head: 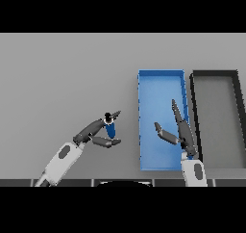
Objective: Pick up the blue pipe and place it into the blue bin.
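Left hand: the left hand is reaching in from the lower left on its white and grey arm, and its fingers and thumb are open on either side of the blue pipe, not yet pinching it.

Blue pipe: the blue pipe is standing close to upright between that finger and thumb, its dark open end facing up toward the head view. It is sitting left of the blue bin, outside it and apart from its wall. Whether its lower end is touching the table cannot be told.

Right hand: the right hand is coming up from the lower edge and is lying over the blue bin's right part. Its fingers are stretching straight toward the far end and its thumb is spreading out to the left; it is holding nothing.

Blue bin: the blue bin is a long open tray lying right of the middle of the table, its long side running away from the robot. Nothing is showing inside it apart from the right hand above it.

Dark bin: a dark bin with a grey floor is lying just beside the blue bin on its right, the two walls nearly touching.

Table: the grey table is bearing both bins.

Writing: no label, brand or lettering is showing legibly on anything here.
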`<state>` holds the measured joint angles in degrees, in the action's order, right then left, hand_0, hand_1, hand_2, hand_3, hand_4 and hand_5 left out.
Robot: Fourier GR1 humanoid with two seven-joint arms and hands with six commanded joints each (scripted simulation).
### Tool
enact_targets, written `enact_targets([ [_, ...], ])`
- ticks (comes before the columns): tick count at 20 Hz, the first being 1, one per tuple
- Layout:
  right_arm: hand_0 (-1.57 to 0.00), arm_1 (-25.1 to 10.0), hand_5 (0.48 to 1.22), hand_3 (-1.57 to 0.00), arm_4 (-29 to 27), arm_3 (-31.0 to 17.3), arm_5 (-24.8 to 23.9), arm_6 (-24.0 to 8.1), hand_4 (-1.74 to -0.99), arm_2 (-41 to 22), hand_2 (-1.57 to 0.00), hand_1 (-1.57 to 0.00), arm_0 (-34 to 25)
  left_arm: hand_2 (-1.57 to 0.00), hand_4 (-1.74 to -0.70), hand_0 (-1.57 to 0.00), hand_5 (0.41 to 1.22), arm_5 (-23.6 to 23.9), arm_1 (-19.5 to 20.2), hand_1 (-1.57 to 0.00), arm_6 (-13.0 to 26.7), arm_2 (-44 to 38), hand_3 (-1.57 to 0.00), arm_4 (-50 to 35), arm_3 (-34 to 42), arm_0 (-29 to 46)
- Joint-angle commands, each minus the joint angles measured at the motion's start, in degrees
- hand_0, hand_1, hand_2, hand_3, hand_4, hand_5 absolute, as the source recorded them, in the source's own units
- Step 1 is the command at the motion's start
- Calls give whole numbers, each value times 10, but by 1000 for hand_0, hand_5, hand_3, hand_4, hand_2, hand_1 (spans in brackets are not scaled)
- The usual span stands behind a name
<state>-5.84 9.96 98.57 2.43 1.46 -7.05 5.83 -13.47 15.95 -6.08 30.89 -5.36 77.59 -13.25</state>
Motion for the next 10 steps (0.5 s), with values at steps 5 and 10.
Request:
enact_targets([
  [5, 1, -10, 605, 1, -6, 1, 1, 5, -1196, 11, 1, 1, 6, -224, -1292, -34, 617, 9, -35, -141, -11, -8, -115, -12, -25, -14],
  [10, 1, 2, 604, 1, 1, -6, -2, 4, -1195, 2, 1, 1, 4, -1035, -1526, -888, 988, 15, -60, -999, -16, -4, -1009, -12, -38, -14],
])
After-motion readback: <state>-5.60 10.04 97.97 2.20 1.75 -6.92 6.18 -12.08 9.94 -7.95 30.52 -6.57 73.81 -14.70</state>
